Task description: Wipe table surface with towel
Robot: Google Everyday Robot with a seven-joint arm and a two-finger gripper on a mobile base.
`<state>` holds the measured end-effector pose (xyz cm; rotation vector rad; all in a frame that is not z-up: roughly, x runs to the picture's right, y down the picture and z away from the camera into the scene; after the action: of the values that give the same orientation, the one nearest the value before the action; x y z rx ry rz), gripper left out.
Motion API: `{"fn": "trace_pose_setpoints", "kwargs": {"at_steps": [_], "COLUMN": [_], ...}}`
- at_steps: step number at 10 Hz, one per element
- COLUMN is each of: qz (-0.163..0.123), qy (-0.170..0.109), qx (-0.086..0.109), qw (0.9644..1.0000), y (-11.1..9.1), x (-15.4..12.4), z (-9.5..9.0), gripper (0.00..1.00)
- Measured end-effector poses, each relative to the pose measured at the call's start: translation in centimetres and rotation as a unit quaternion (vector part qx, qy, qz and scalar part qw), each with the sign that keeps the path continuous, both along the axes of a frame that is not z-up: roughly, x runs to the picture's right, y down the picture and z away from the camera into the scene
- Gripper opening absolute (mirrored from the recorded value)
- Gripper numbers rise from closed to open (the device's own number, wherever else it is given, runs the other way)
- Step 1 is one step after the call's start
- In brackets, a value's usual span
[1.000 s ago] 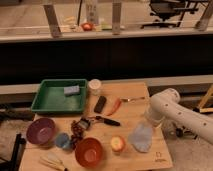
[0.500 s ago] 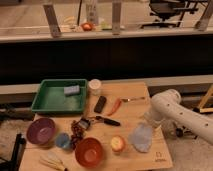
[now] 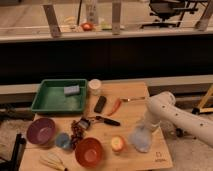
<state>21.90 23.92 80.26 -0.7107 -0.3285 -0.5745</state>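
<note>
Camera view of the table (image 3: 131,116), with the rail and the dark wall behind it. The white arm enters from the right and bends down to the towel (image 3: 138,143), which lies in the front-right part of the tabletop, just right of the apple (image 3: 118,143) and near the small dark square mark (image 3: 159,160). The gripper (image 3: 144,131) sits on the towel's rear edge with its jaws spread apart; whether any cloth is caught between them cannot be told.

Edges and room: bare wood runs from the towel to the right edge and the front-right corner, and back toward the red pepper (image 3: 115,106). The left half is crowded — green tray (image 3: 57,111), purple bowl (image 3: 41,131), orange bowl (image 3: 89,151) and the black-handled tool (image 3: 106,120) leave only narrow lanes. The orange bowl and the apple stand close to the front edge.

Compared with half a second ago, the arm's elbow has dropped slightly and the towel has stayed where it was — the other items lie as before.
</note>
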Motion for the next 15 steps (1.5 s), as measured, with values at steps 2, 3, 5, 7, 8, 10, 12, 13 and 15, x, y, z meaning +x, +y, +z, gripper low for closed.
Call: {"fn": "trace_pose_setpoints", "kwargs": {"at_steps": [2, 3, 5, 7, 8, 10, 12, 13, 15], "qz": [0.005, 0.01, 0.026, 0.039, 0.044, 0.045, 0.044, 0.044, 0.039], "qy": [0.013, 0.02, 0.03, 0.029, 0.027, 0.026, 0.029, 0.029, 0.032], "qx": [-0.011, -0.013, -0.01, -0.009, -0.009, -0.009, -0.011, -0.011, -0.006], "qw": [0.9998, 0.9997, 0.9991, 0.9988, 0.9986, 0.9986, 0.9986, 0.9986, 0.9987], "y": [0.9, 1.4, 2.3, 2.7, 2.8, 2.7, 2.7, 2.7, 2.5], "x": [-0.1, 0.0, 0.4, 0.8, 0.9, 1.1, 1.4, 1.4, 1.7], "z": [0.2, 0.3, 0.4, 0.7, 0.8, 0.8, 0.5, 0.5, 0.8], "gripper": [0.8, 0.8, 0.75, 0.53, 0.43, 0.23, 0.04, 0.01, 0.0]}}
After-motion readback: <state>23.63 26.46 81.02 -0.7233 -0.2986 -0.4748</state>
